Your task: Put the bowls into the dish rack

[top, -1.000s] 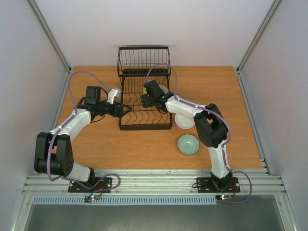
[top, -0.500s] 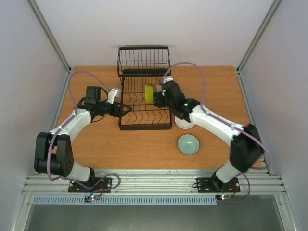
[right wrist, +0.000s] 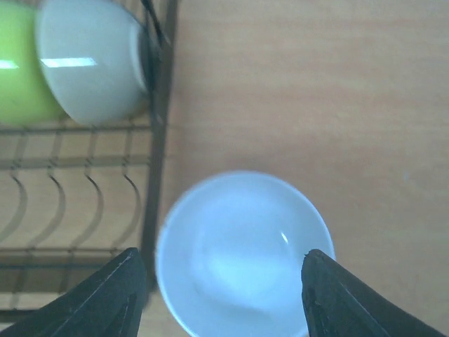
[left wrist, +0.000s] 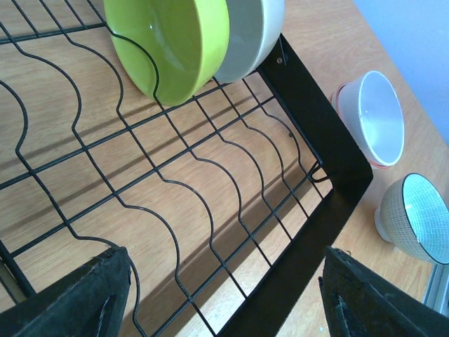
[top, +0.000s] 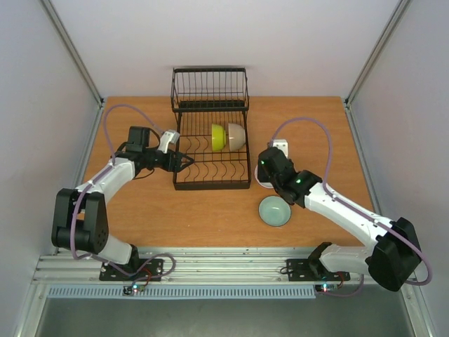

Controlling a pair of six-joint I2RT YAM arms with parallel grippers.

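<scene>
Green bowl [top: 218, 137] and cream bowl [top: 237, 136] are standing in the rack [top: 210, 184]; we are hovering the right pincer [right wrist: 221, 261], released, over the white bowl [right wrist: 242, 246], the left pincer [left wrist: 224, 281] released too.

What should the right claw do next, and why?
Probably lower onto the white bowl and grip its rim. The right claw hangs open directly above that bowl, which sits on the table beside the dish rack, while the yellow-green bowl and cream bowl already stand in the rack.
</scene>
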